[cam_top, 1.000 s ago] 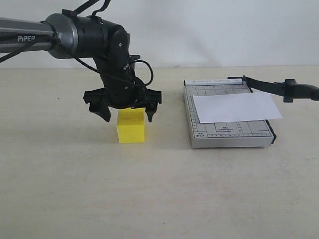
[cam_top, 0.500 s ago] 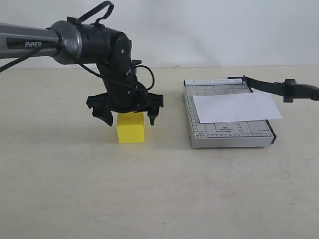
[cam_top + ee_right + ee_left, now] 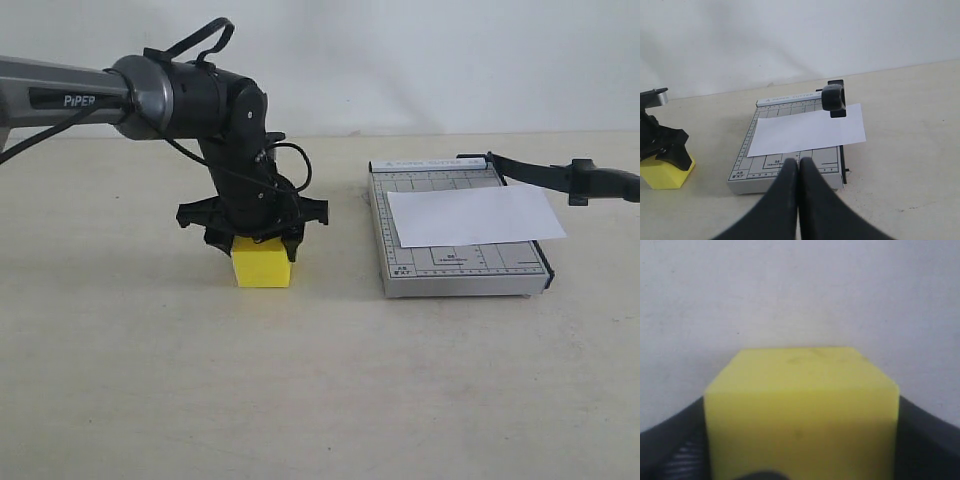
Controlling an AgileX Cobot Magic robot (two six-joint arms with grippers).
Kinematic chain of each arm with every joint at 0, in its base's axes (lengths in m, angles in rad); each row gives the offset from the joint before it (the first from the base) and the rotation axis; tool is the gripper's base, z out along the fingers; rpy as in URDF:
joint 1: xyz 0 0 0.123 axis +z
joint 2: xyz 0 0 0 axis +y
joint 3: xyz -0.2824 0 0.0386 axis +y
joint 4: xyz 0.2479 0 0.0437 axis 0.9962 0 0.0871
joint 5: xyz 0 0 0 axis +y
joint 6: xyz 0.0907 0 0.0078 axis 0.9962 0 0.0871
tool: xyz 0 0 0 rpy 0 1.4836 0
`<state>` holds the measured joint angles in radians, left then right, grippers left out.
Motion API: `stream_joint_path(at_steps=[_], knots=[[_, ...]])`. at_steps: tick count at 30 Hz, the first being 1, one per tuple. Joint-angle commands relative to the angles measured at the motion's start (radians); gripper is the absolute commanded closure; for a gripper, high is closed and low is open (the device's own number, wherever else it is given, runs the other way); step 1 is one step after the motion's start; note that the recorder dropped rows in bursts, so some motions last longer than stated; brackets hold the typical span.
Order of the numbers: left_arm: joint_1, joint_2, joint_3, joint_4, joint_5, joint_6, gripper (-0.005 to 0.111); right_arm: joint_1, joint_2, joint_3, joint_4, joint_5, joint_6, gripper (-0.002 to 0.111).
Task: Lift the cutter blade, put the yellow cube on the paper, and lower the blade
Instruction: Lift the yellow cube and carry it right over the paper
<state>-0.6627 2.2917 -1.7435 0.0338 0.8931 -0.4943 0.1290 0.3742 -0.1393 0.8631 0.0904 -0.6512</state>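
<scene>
The yellow cube (image 3: 262, 268) rests on the table left of the grey cutter base (image 3: 460, 268). My left gripper (image 3: 258, 248) is down over the cube, and its black fingers (image 3: 927, 440) press against both sides of the cube (image 3: 800, 415). The white paper (image 3: 475, 215) lies across the base. The cutter blade (image 3: 545, 175) is raised, slanting up to the right; in the right wrist view its handle end (image 3: 834, 99) hangs over the paper (image 3: 807, 131). My right gripper (image 3: 799, 167) is shut and empty, hanging in front of the base (image 3: 790, 175). It is out of the exterior view.
The beige table (image 3: 320, 380) runs wide in front of the cube and the cutter. A white wall (image 3: 400, 60) stands behind. The left arm (image 3: 90, 90) reaches in from the upper left, with cables looping above its wrist.
My left gripper has come down over the yellow cube, and its fingers have drawn in from wide apart onto the cube's sides. The blade, paper and right gripper have not moved.
</scene>
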Motion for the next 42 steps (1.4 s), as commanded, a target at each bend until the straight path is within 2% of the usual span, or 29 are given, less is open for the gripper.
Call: stream_joint_path(at_steps=[1, 3, 7, 15, 20, 34, 42], knots=[[-0.001, -0.013, -0.014, -0.007, -0.010, -0.004, 0.091, 0.003, -0.003, -0.001, -0.008, -0.003, -0.002, 0.109], [-0.001, -0.020, -0.031, -0.027, -0.008, 0.026, 0.102, 0.003, -0.003, -0.001, -0.008, -0.003, -0.002, 0.109], [-0.019, -0.030, -0.124, -0.060, 0.011, 0.130, 0.102, 0.003, -0.003, -0.001, -0.008, -0.003, -0.002, 0.109], [-0.104, -0.017, -0.325, -0.007, 0.023, 0.269, 0.102, 0.003, -0.003, -0.001, -0.008, -0.003, -0.002, 0.109], [-0.135, 0.040, -0.430, -0.034, 0.023, 0.277, 0.102, 0.003, -0.003, -0.001, -0.008, -0.003, -0.002, 0.109], [-0.171, 0.215, -0.719, -0.136, 0.037, 0.285, 0.102, 0.003, -0.003, -0.001, -0.006, -0.005, -0.002, 0.109], [-0.187, 0.280, -0.803, -0.160, 0.014, 0.319, 0.102, 0.003, -0.003, -0.001, -0.006, -0.005, -0.002, 0.109]])
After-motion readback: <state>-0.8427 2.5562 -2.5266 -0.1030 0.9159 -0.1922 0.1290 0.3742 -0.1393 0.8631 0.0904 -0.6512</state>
